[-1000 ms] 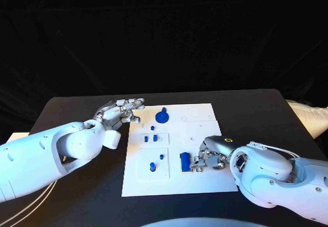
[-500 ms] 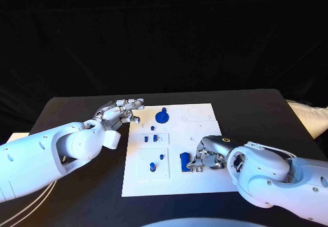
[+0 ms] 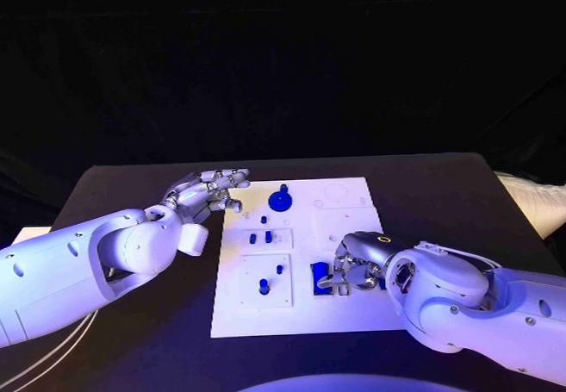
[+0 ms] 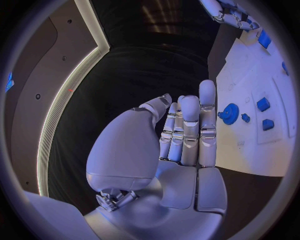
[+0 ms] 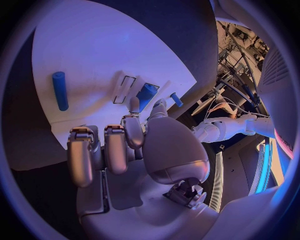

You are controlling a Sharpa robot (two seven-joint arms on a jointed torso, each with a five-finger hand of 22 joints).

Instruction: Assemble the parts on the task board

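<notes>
The white task board (image 3: 346,224) lies mid-table. On it stand a blue gear (image 3: 280,199), two small blue pieces (image 3: 259,238) and two blue pegs (image 3: 271,278). My right hand (image 3: 355,272) hovers over the board's near right part, its fingertips closed beside a blue block (image 3: 321,276). In the right wrist view the block (image 5: 147,95) sits beyond the thumb and a fingertip, and a blue cylinder (image 5: 59,90) lies loose on the board beyond. My left hand (image 3: 210,193) hovers at the board's far left corner with straight fingers and holds nothing; the left wrist view shows the gear (image 4: 230,113) ahead of it.
Black table (image 3: 139,339) surrounds the board, with free room on both sides. A pale bag (image 3: 541,200) lies off the table's right edge. White cables (image 3: 35,368) hang at the near left.
My right hand has crept a little to the left, closing in on the blue block. My left hand has stayed where it was.
</notes>
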